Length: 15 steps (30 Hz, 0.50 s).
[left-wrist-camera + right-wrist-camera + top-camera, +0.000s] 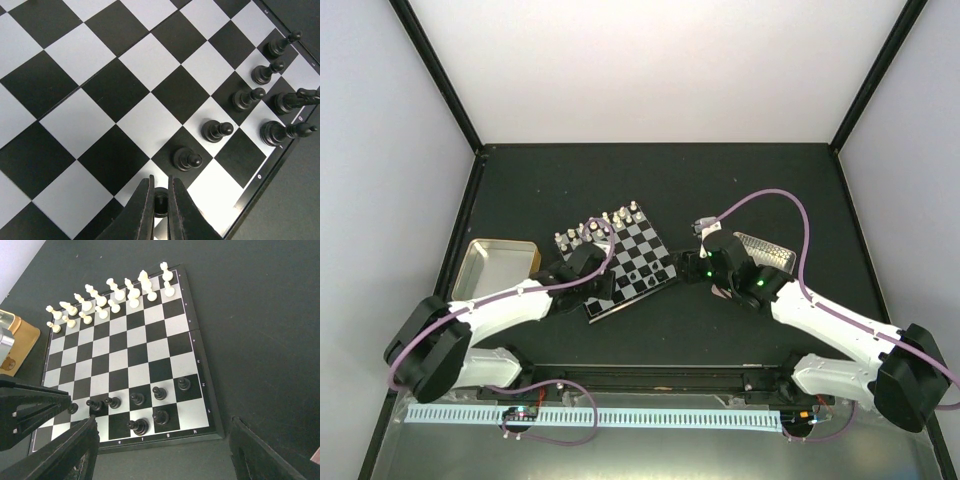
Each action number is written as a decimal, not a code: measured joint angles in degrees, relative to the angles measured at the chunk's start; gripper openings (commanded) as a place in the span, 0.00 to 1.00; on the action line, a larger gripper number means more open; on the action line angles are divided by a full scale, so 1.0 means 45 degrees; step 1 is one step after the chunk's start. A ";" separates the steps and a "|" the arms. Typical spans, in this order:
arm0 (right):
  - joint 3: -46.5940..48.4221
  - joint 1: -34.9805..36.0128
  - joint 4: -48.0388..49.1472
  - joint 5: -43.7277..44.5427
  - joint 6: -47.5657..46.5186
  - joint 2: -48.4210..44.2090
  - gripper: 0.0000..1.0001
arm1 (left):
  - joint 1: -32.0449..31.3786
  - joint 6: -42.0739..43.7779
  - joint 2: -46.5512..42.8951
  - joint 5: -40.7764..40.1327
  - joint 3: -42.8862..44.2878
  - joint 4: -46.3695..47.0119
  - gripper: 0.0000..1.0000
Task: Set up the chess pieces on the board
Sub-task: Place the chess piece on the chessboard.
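Observation:
The board (638, 255) lies at the table's middle. The pale pieces (110, 295) stand in two rows along its far edge. Several black pawns (136, 399) stand in a row near its near edge, with two bigger black pieces (161, 415) behind them. My left gripper (160, 182) is shut on a black pawn (160, 200) over a white square at the end of that pawn row (216, 131). I cannot tell whether the pawn touches the board. My right gripper (162, 460) is wide open and empty, above the bare table just off the board's edge.
A tan-rimmed tray (480, 262) lies left of the board, by the left arm. A pink basket (770, 250) lies right of the board, partly under the right arm. Dark frame posts stand at the table's corners.

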 measured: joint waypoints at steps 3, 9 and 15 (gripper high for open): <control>0.0000 0.0000 -0.0107 0.0102 0.0024 0.0000 0.72 | -0.0010 0.0083 0.0423 -0.0068 0.0000 0.0301 0.04; 0.0000 0.0000 -0.0185 0.0243 0.0024 0.0019 0.72 | -0.0024 0.0131 0.0665 -0.0121 -0.0126 0.0384 0.10; 0.0000 0.0000 -0.0189 0.0267 0.0029 0.0083 0.72 | -0.0102 0.0214 0.0661 -0.0126 -0.0155 0.0369 0.30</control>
